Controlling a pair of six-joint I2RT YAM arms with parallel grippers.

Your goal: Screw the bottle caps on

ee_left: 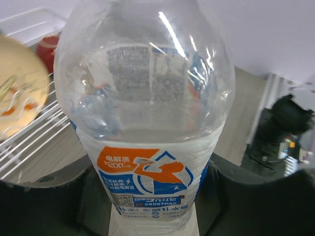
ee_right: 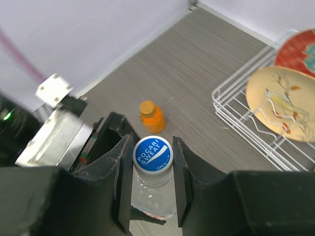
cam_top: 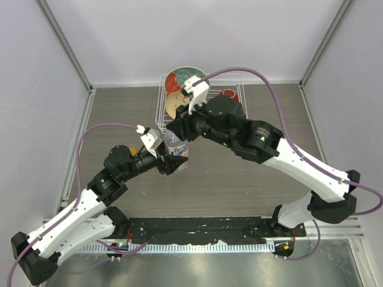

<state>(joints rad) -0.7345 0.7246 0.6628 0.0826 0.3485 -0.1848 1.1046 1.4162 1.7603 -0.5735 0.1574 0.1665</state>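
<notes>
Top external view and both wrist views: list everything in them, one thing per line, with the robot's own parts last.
clear bottle: one, clear with a white, blue and orange label, held in the air above mid-table
blue cap: one, blue top with white lettering, on the clear bottle's mouth
orange bottle: one, orange, standing on the table apart from the clear bottle
orange cap: one, orange, on the orange bottle
wire rack: one, white, far edge of the table
tan plate: one, tan with a bird, in the rack
red plate: one, red patterned, in the rack
red bowl: one, red, in the rack's right part
table: one, grey wood-grain
left hand: one, black, gripping the clear bottle's body
right hand: one, black, closed on the blue cap from the side
</notes>
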